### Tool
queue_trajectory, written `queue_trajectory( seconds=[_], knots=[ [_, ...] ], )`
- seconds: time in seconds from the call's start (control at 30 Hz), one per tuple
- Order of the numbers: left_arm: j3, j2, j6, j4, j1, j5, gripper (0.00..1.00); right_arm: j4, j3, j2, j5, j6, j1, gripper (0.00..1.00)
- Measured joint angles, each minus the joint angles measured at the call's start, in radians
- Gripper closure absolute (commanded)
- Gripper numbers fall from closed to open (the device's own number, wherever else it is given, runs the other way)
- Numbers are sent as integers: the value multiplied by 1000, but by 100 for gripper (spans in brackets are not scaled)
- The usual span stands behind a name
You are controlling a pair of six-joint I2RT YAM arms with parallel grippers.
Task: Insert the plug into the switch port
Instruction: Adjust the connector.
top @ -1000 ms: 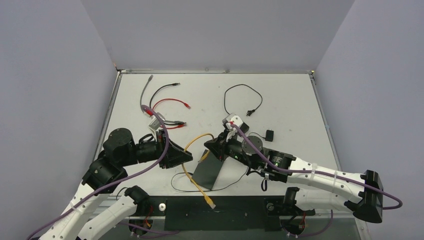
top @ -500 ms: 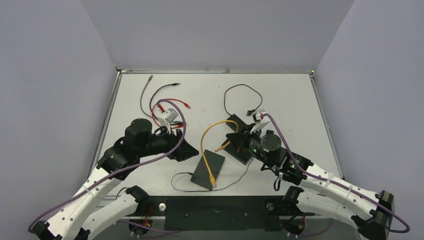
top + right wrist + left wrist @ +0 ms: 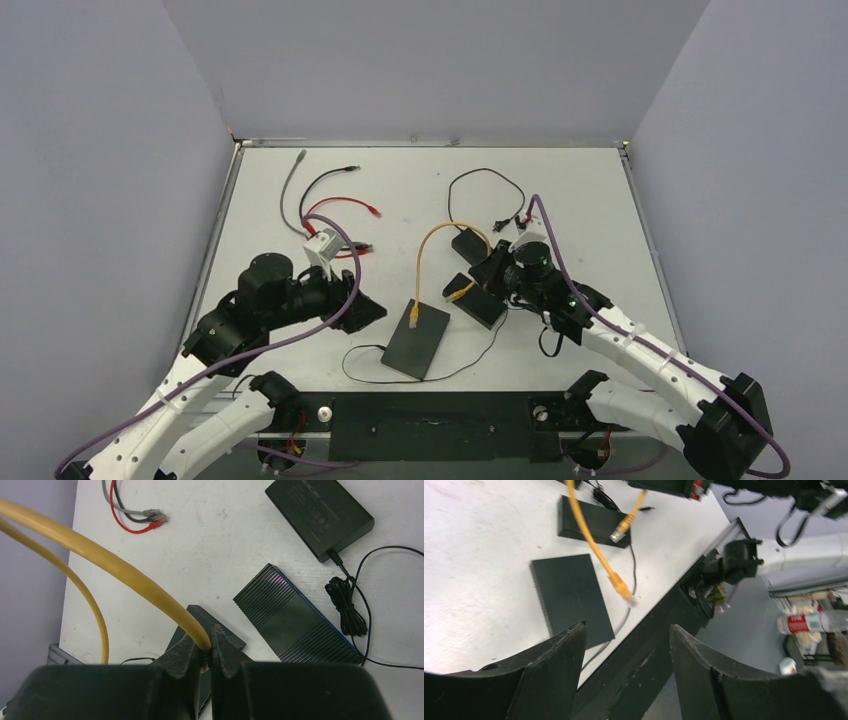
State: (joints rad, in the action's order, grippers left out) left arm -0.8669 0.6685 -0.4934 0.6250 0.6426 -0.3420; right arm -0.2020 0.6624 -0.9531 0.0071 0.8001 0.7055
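A yellow cable (image 3: 432, 240) arcs above the table. My right gripper (image 3: 482, 272) is shut on it (image 3: 125, 575) close to one end, and that end's plug (image 3: 619, 530) hangs over a ribbed black box (image 3: 480, 302), which also shows in the right wrist view (image 3: 295, 615). The other plug (image 3: 414, 318) rests over a flat black box (image 3: 418, 342) lying on the table, seen too in the left wrist view (image 3: 569, 592). My left gripper (image 3: 372, 312) is open and empty, just left of the flat box. Ports are not visible on either box.
A black power adapter (image 3: 468, 242) with a thin black cord (image 3: 485, 190) lies behind the ribbed box. Loose grey, black and red cables (image 3: 325, 205) lie at the back left. A thin black wire (image 3: 365, 365) loops by the table's front rail (image 3: 430, 425).
My right gripper has carried the yellow cable back and to the right. The flat black box still lies flat. My left gripper has drawn back slightly from it.
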Motion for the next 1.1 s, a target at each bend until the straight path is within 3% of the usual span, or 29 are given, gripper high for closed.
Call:
queue_trajectory(
  seconds=[0.23, 0.43, 0.63, 1.1],
  knots=[
    [172, -61, -109, -158, 0, -195, 42, 44, -1, -128, -129, 91, -65, 100],
    [318, -66, -326, -480, 5, -339, 45, 173, -13, -170, -204, 209, -70, 100],
    [385, 1, -443, -695, 14, -373, 47, 293, -32, -186, -243, 317, -61, 100],
    [394, 53, -425, -731, 18, -279, 51, 395, -59, -167, -249, 455, 3, 100]
  ],
)
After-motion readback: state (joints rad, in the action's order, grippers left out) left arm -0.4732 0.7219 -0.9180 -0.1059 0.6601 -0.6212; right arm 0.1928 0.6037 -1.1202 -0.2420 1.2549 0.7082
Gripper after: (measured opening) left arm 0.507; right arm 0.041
